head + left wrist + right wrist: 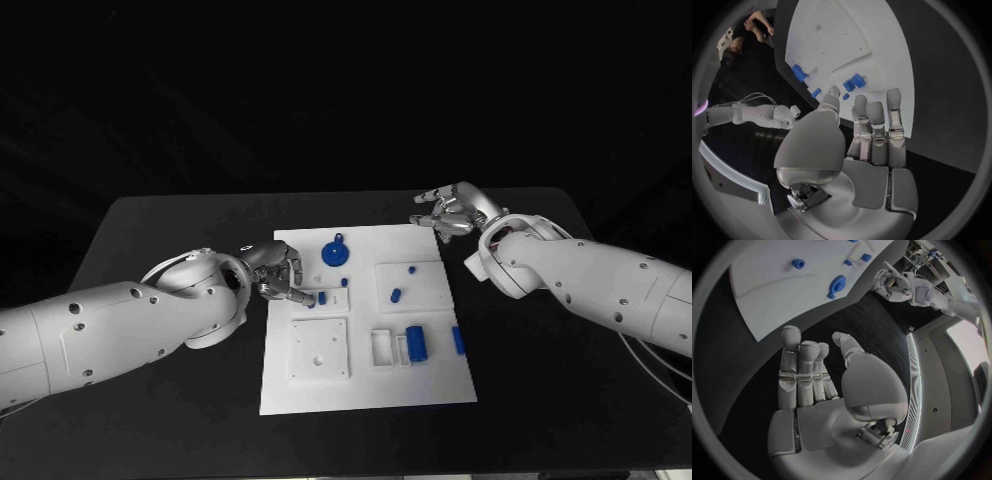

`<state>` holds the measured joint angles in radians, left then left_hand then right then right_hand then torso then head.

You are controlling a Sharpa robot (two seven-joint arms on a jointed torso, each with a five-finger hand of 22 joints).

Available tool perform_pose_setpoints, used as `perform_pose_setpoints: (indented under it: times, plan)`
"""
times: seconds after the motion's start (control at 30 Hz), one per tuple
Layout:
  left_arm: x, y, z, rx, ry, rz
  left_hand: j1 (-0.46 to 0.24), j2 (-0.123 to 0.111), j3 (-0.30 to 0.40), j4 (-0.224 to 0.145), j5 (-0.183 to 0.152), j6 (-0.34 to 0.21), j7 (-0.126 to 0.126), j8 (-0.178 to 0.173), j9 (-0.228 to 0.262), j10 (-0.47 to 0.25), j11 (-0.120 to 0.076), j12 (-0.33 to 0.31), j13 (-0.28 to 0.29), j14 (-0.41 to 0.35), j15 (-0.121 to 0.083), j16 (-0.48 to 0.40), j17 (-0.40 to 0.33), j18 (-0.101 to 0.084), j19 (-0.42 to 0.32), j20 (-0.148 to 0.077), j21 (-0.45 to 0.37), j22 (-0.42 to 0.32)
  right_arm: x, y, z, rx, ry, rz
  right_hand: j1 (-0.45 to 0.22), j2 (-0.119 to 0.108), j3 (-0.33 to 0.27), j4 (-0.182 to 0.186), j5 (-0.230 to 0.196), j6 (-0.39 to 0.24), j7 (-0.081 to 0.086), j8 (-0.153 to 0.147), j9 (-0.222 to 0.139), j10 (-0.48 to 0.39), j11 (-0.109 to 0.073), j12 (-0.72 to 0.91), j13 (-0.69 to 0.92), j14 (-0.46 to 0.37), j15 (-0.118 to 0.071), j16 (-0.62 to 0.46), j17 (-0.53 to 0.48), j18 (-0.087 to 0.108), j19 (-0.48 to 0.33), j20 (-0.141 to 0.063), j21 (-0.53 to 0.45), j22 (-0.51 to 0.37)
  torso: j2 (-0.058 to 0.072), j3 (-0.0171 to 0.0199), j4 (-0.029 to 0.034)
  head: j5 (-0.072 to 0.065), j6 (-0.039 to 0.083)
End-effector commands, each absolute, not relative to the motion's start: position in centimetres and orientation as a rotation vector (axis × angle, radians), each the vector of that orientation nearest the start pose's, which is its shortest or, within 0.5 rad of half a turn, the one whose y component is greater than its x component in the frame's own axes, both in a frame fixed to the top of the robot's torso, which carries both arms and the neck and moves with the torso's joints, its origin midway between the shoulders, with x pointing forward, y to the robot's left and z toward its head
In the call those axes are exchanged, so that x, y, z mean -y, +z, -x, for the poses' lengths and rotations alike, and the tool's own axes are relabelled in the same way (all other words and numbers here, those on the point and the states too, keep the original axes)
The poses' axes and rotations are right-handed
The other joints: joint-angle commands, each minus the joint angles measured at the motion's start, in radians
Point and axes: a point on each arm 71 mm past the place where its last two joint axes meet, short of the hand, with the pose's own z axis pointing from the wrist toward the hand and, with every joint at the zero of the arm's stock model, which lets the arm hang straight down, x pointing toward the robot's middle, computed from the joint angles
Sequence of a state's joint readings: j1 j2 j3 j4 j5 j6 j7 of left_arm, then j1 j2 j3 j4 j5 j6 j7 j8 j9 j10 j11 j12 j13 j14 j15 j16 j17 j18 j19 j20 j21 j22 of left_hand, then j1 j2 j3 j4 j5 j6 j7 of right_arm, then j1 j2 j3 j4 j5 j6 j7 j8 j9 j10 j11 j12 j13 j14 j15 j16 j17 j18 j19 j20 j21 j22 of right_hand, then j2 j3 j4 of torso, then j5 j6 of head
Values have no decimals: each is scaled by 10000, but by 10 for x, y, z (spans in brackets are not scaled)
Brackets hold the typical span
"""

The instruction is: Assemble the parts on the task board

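The white task board [368, 385] lies in the middle of the black table. On it are a round blue disc [335, 253], small blue pegs [395, 294], a blue cylinder [417, 343] in a white holder and a blue bar [459, 340]. My left hand [278, 275] is at the board's left edge, its fingertips close to a small blue peg [320, 296]. In the left wrist view this hand [864, 135] has straight fingers and holds nothing, with blue parts [853, 82] just beyond them. My right hand [454, 213] hovers off the board's far right corner. Its fingers [801, 370] are straight and empty, and the blue disc [837, 285] lies ahead of them.
A white square block [319, 350] with a centre hole sits on the board's near left. The black table [173, 230] stretches to the left and right of the board. My left hand [895, 282] shows across the board in the right wrist view.
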<state>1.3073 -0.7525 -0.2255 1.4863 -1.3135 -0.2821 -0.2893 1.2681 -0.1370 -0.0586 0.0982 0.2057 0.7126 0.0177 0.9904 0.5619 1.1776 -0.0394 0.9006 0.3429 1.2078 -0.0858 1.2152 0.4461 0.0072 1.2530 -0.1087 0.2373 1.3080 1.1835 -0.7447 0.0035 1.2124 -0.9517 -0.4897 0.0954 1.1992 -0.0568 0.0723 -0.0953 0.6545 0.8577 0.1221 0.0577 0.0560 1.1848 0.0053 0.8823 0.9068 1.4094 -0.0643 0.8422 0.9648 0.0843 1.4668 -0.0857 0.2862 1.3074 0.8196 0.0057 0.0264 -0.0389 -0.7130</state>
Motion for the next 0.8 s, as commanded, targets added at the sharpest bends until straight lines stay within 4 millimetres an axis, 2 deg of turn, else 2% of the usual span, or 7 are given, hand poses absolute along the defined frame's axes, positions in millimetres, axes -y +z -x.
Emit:
perform_pose_setpoints:
  times: [0.03, 0.27, 0.3, 0.33, 0.4, 0.6, 0.8]
  plan:
    - [-173, -207, -490, -17706, -4455, -2006, -40, -105, 2, 117, -61, 64, 5, -82, -75, -11, -39, 55, -28, 26, -17, 46, -24, 5, 4, 20, 23, 189, 253, -187, -543, -15013, 7885, -3827, -100, -15, 36, -9, 32, 63, 27, -9, 12, 35, -35, 56, 13, 62, -39, 19, 13, 131, 359, -7, 26, 339, 3, 7, 8, -12, -22]
    - [-164, -210, -489, -17449, -4009, -2907, -5, -205, 9, 345, -210, 243, 203, -1196, -1173, -60, 74, -4, -130, 20, 68, -54, -156, 79, -18, 106, -32, 180, 253, -188, -543, -15020, 7887, -3828, -100, -15, 36, -9, 32, 63, 27, -9, 12, 35, -35, 56, 13, 62, -39, 19, 13, 131, 359, -7, 26, 339, 1, -1, -2, -24, -42]
    - [-163, -211, -489, -17433, -3944, -3023, -20, -214, 12, 387, -330, 209, 265, -1452, -1376, -99, 113, -30, -145, -7, 97, -77, -172, 84, -39, 126, -55, 176, 253, -188, -543, -15021, 7884, -3830, -100, -15, 36, -9, 32, 63, 27, -9, 12, 35, -35, 56, 13, 62, -39, 19, 13, 131, 359, -7, 26, 339, 0, -2, -4, -23, -52]
    - [-162, -211, -489, -17420, -3881, -3137, -12, -237, 34, 421, -570, 139, 388, -1938, -1811, -159, 167, -63, -164, -49, 156, -111, -197, 104, -70, 167, -100, 167, 253, -188, -543, -15022, 7882, -3831, -100, -15, 36, -9, 32, 63, 27, -9, 12, 35, -35, 56, 13, 62, -39, 19, 13, 131, 359, -7, 26, 339, -2, -1, 1, -27, -60]
    - [-161, -212, -489, -17404, -3798, -3304, 9, -301, 54, 443, -705, 223, 445, -2349, -2450, -184, 225, -64, -179, -62, 180, -118, -228, 150, -61, 212, -154, 173, 253, -188, -543, -15024, 7880, -3834, -100, -15, 36, -9, 32, 63, 27, -9, 12, 35, -35, 56, 13, 62, -39, 19, 13, 131, 359, -7, 26, 339, 0, -4, 8, -28, -63]
    - [-154, -215, -488, -17441, -3671, -3720, 33, -301, 67, 455, -756, 310, 459, -2349, -3032, -173, 225, -57, -202, -64, 187, -96, -258, 159, -34, 222, -224, 181, 252, -188, -543, -15039, 7897, -3830, -100, -15, 36, -9, 32, 63, 27, -9, 12, 35, -35, 56, 13, 62, -39, 19, 13, 131, 359, -7, 26, 339, -1, -13, 14, -18, -77]
    - [-151, -220, -486, -17790, -3455, -4057, 67, -261, 76, 425, -781, 623, 515, -3266, -3635, -190, 231, -46, -210, -75, 199, -75, -266, 163, -43, 235, -236, 188, 253, -189, -542, -15056, 7890, -3841, -100, -15, 36, -9, 32, 63, 27, -9, 12, 35, -35, 56, 13, 62, -39, 19, 13, 131, 359, -7, 26, 339, 1, -14, 6, -11, -106]
